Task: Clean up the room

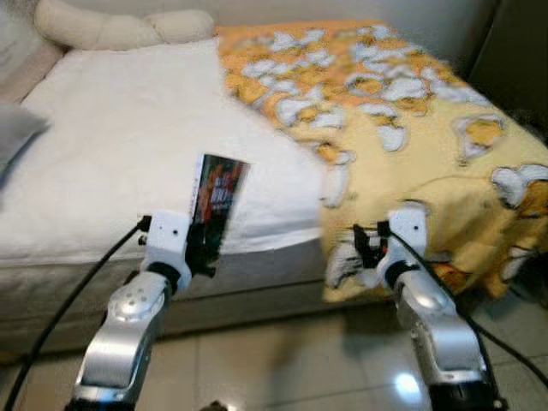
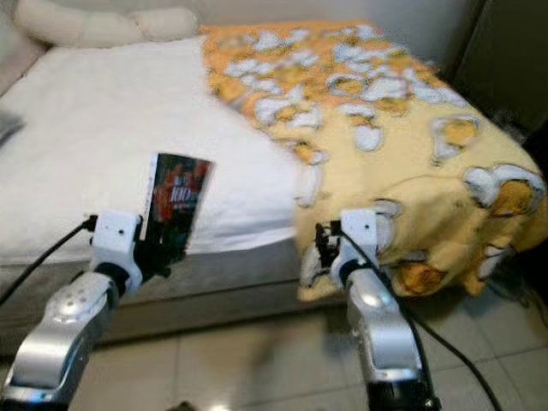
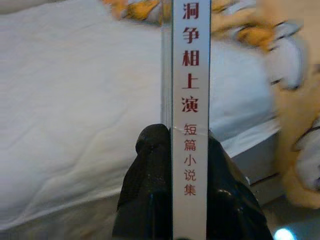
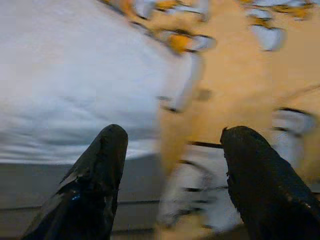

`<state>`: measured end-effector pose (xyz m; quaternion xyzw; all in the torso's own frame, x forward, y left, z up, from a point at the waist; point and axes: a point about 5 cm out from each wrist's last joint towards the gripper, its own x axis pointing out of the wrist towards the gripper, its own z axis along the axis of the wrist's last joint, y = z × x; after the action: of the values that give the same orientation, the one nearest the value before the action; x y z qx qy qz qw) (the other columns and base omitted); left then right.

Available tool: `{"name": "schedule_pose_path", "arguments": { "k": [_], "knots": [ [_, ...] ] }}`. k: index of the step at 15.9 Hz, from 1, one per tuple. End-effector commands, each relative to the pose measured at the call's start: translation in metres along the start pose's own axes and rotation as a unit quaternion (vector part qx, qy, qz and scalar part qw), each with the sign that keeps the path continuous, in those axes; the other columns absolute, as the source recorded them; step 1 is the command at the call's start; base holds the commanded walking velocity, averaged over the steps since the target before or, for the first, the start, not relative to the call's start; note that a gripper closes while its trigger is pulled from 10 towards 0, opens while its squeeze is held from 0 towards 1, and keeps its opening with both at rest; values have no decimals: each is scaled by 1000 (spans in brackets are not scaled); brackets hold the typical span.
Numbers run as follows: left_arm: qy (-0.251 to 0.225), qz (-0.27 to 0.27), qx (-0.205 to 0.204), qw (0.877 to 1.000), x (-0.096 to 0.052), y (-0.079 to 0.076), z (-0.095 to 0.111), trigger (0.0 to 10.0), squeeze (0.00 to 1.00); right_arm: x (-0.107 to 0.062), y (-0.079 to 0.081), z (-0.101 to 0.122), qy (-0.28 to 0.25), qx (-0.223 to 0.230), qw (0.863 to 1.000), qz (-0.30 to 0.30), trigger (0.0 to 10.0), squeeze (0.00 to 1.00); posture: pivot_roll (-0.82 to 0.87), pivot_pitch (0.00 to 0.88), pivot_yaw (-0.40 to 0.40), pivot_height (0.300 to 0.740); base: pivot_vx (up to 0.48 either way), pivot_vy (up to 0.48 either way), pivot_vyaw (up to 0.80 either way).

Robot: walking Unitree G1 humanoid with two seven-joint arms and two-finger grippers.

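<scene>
My left gripper (image 1: 208, 235) is shut on a thin book (image 1: 217, 199) with a dark cover and red print, held upright in front of the bed's near edge. In the left wrist view the book's white spine (image 3: 190, 100) with red characters runs between the two black fingers (image 3: 145, 185). My right gripper (image 1: 366, 244) stands open and empty at the hanging corner of the yellow blanket (image 1: 411, 128). Its fingers (image 4: 95, 175) are spread wide in the right wrist view, pointing at the blanket's edge (image 4: 225, 100).
The bed has a white sheet (image 1: 128, 145) on its left half and a cream pillow (image 1: 111, 30) at the head. A grey cushion (image 1: 13, 128) lies at the far left. Tiled floor (image 1: 282, 360) is below, and a dark wall or furniture (image 1: 514, 51) stands at the right.
</scene>
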<state>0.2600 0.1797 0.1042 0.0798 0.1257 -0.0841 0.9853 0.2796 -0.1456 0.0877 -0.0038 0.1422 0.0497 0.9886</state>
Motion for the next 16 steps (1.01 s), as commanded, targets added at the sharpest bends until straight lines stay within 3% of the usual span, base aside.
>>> {"name": "schedule_pose_path", "arguments": {
  "k": [1, 5, 10, 14, 16],
  "knots": [
    [-24, 4, 4, 1000, 0, 2, 11, 10000, 0, 0, 2, 7, -17, -6, 1000, 6, 10000, 0, 10, 0, 26, 740, 0, 431, 0],
    [-24, 12, 6, 1000, -3, 5, 10, 10000, 0, -2, 4, 12, -38, 14, 999, 36, 10000, 0, 27, 0, 22, 740, 0, 432, 0],
    [-26, 15, 8, 1000, -1, 8, 12, 10000, 0, -1, 13, 15, -48, -4, 997, 61, 10000, 0, 31, 0, 23, 740, 0, 432, 0],
    [-32, 16, 5, 999, 1, 8, 15, 10000, 0, 1, 10, 17, -49, -9, 997, 62, 10000, 0, 28, 0, 24, 740, 0, 422, 0],
    [-49, 20, -4, 999, 3, 7, 21, 10000, 0, 3, 9, 18, -49, -10, 997, 61, 10000, 0, 32, 0, 24, 740, 0, 0, 0]
  ]
}}
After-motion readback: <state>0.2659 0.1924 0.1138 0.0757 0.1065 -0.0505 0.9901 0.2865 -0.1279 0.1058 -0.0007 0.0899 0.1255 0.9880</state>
